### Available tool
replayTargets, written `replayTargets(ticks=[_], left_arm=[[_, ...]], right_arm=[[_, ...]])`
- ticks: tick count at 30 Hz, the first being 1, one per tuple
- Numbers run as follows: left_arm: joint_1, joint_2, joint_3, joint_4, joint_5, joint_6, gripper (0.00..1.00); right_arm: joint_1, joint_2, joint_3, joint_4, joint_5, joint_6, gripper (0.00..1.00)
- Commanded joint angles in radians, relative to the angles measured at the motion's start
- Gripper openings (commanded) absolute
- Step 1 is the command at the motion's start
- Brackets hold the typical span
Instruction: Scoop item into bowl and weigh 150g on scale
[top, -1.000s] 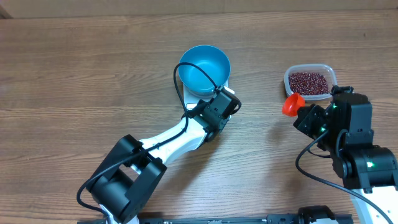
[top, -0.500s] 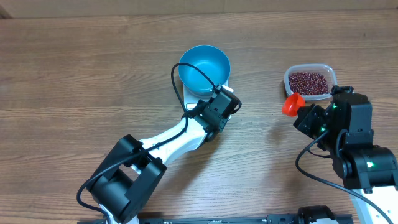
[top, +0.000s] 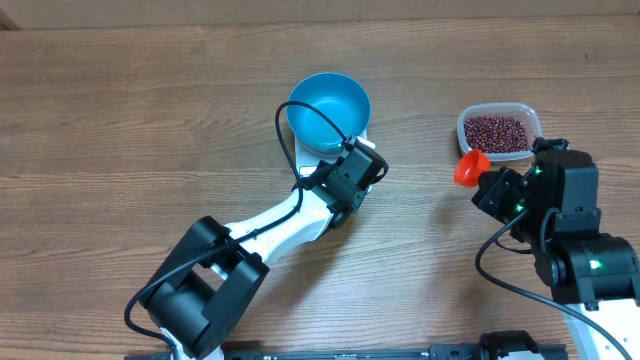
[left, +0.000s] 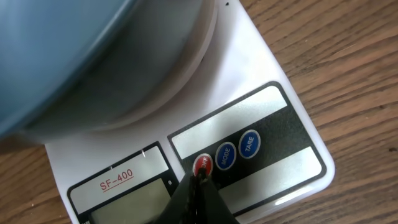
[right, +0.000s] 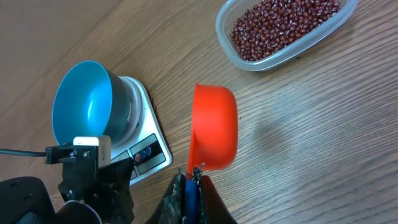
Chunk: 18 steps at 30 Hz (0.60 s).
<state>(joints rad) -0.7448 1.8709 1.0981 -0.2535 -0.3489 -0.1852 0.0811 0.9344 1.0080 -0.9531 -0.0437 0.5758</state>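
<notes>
Left gripper (left: 200, 182) is pinched shut and empty, its tips at the red button (left: 203, 163) of the scale (left: 273, 112), with the blue bowl (top: 328, 108) on the scale at 12 o'clock. Right gripper (right: 191, 176) is clamped on the orange scoop (right: 214, 130) by its handle; the beans (top: 495, 132) lie in the clear tub (top: 534, 120), at 1 o'clock from the scoop
</notes>
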Motion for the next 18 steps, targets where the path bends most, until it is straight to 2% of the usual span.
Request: replayTargets(ticks=[1,18], left_arm=[[0.0,0.037,-0.009,0.013,-0.017,-0.021,0.04],[0.004,0.069,-0.009,0.047,-0.028,-0.017,0.04]], right_arm=[[0.002,-0.001,0.034,0.008,0.016,-0.005,0.04],[0.002,-0.001,0.034,0.008,0.017,-0.005,0.04]])
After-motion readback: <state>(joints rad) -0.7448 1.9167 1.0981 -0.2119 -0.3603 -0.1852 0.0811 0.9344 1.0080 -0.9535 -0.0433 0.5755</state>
